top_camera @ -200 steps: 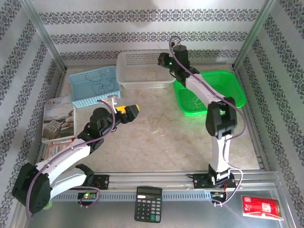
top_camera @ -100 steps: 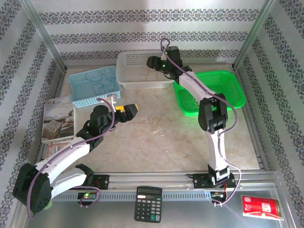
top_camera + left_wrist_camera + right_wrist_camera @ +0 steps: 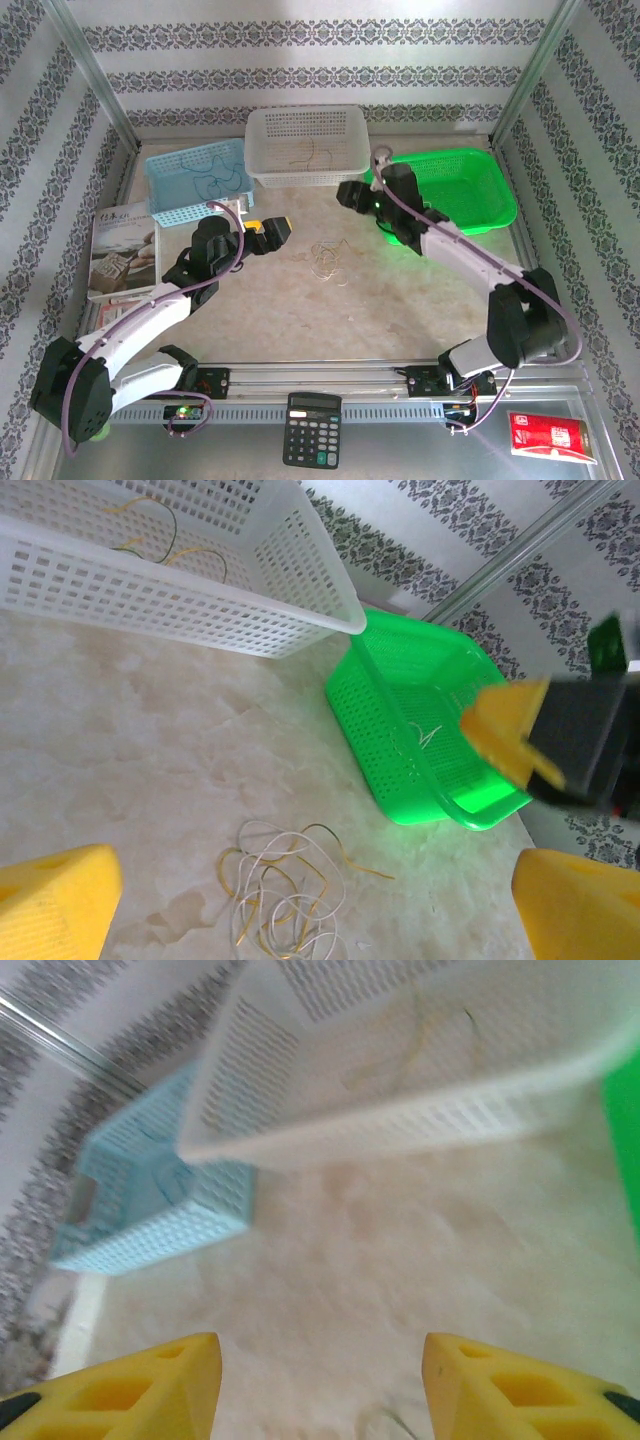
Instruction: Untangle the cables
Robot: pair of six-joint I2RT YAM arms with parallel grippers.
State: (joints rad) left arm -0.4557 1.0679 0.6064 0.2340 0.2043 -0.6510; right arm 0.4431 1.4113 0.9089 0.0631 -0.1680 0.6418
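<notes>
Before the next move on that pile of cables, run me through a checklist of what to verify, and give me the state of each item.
1. Left end effector open and empty: ok, fingers wide apart with nothing between them.
2. Right end effector open and empty: ok, nothing between its fingers.
3. Cables lying on the bare table, apart from the white basket and the green basket: ok.
4. Both end effectors off the pile: ok, neither touches it.
5. Cables separated: not ok, the loops overlap in one heap.
6. Which strand lies on top: cannot tell, the strands are too thin.
</notes>
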